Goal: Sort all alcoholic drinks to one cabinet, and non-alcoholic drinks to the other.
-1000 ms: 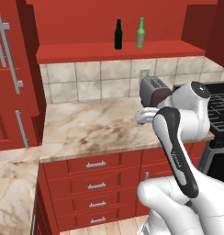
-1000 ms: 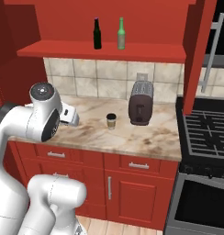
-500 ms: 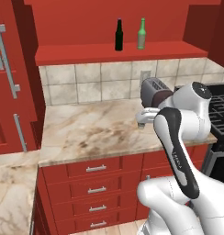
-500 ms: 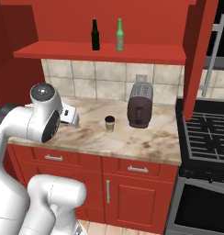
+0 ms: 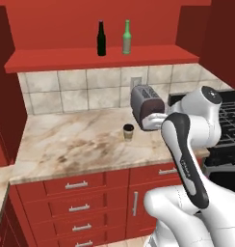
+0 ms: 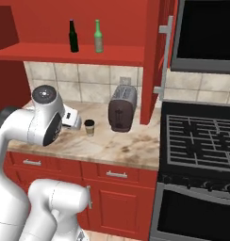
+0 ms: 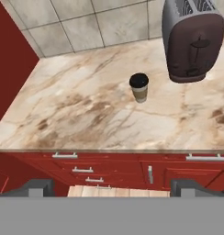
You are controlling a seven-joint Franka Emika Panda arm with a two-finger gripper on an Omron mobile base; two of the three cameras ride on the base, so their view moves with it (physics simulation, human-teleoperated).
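Veined marble counter point(image 7: 86, 114), matt paper cup point(image 7: 139, 88), glossy glass bottles point(image 5: 113, 38).

Paper cup point(image 5: 128, 132) stands on the counter point(image 5: 66, 142) beside the toaster point(image 5: 146, 107).

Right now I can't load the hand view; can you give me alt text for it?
A tan paper cup with a dark lid stands alone on the marble counter, apart from the dark toaster at upper right. Red drawers run below the counter edge, and the open tool holds nothing.
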